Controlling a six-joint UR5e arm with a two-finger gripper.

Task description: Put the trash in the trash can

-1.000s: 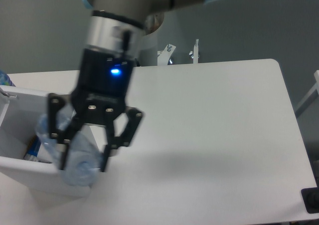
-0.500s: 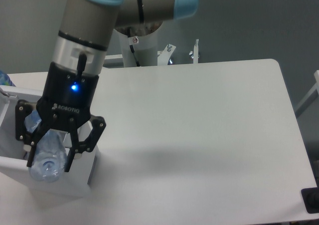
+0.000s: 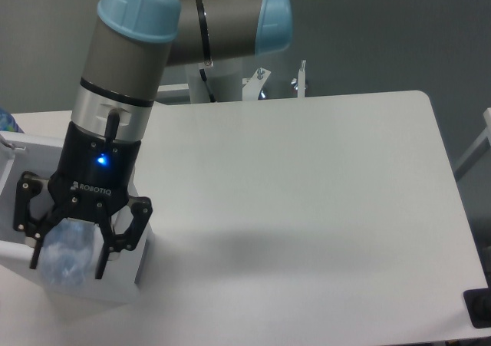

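You see the arm's black two-finger gripper hanging over the left edge of the scene, its matt black linkage fingers angled inward below a body lit by a small blue lamp, with a brushed silver wrist ring and grey tube capped in pale blue above it. The jaws have opened around the clear plastic water bottle, a bluish, crinkled, translucent cylinder that sits between the two fingers, one on each of its sides, its rounded end facing you. Directly beneath the jaws and bottle lies the trash can, a white, smooth, thick-walled plastic bin with rounded rim; only its near wall and right corner show, the rest being hidden behind the gripper. You cannot make out any carton inside it from here. To the right of the jaws spreads the tabletop, a flat, matt white slab with rounded corners, carrying a soft grey shadow close beside the bin. Compared with half a second ago, the gripper has shifted a little further left and lower, so the bottle now sits deeper over the bin's opening, and the arm's blue-capped joints have swung into view above. The bottle is being released, no longer held.
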